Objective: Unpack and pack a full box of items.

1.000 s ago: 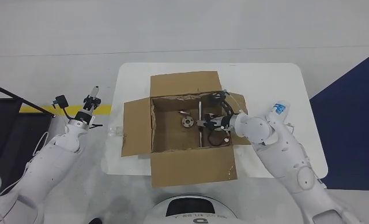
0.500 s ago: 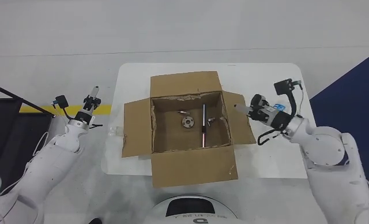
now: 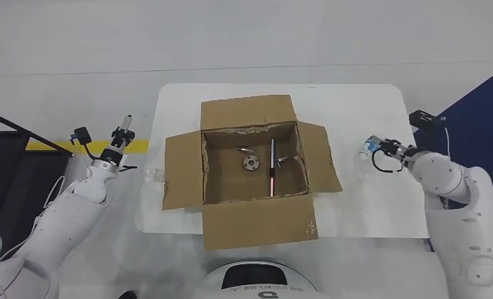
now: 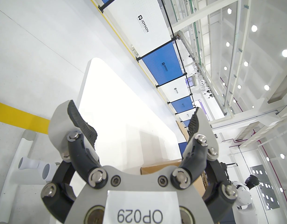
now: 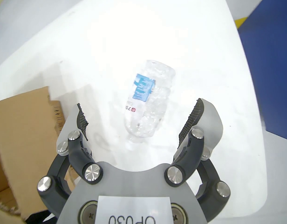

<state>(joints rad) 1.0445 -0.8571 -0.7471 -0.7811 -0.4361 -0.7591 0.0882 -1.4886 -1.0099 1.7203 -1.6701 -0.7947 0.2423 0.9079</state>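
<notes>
1. We see the cardboard box (image 3: 258, 218) in the middle of the white tabletop (image 3: 354, 106), with all four flaps folded outward and the top open.
2. Inside the box lie a round metal disc (image 3: 249, 162) with a hole in its middle and a slim rod (image 3: 271, 166) just beside it, nearer the box's right wall. A small metal piece (image 3: 285, 160) lies close to the rod; we cannot tell what it is.
3. A clear plastic bottle (image 5: 149, 101) with a blue label lies on its side on the tabletop. It is to the right of the box and apart from the right flap.
4. The right claw (image 5: 139, 103) hangs close over the bottle's narrow end. We see its fingers spread wide, one on either side of the bottle, and neither pad touches it. This claw grips nothing.
5. The left claw (image 4: 133, 107) is off the left side of the tabletop, over the floor and well apart from the box. It points about level, and we see its fingers spread with nothing between them.
</notes>
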